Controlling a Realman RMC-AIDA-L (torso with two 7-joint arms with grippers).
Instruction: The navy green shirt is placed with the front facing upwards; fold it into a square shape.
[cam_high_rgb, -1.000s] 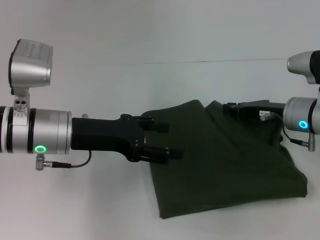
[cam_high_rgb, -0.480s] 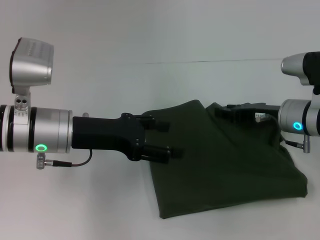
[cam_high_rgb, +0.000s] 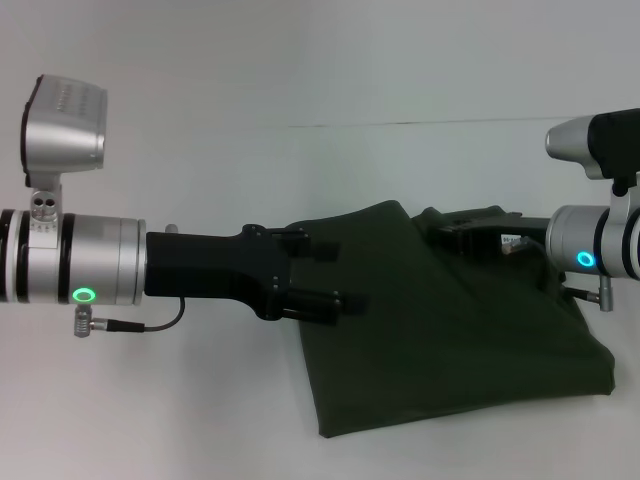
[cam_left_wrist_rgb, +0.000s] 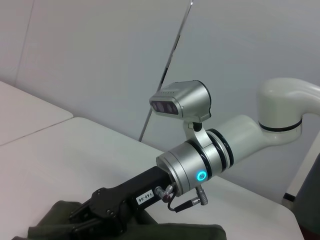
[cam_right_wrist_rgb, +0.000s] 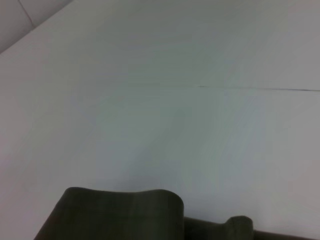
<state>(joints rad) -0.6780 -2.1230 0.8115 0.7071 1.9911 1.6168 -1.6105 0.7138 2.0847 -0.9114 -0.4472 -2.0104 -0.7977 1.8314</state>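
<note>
Silver cylindrical wrists are glowing: green ring on the left arm (cam_high_rgb: 82, 296), blue on the right arm (cam_high_rgb: 586, 259); black housings behind the jaws.

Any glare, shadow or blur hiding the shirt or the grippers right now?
Head view: even light, no glare; the navy green shirt reads clearly, left gripper sharp at its edge, right gripper dark against dark cloth. Right wrist view: soft, only a fold showing. Left wrist view: clear.
</note>
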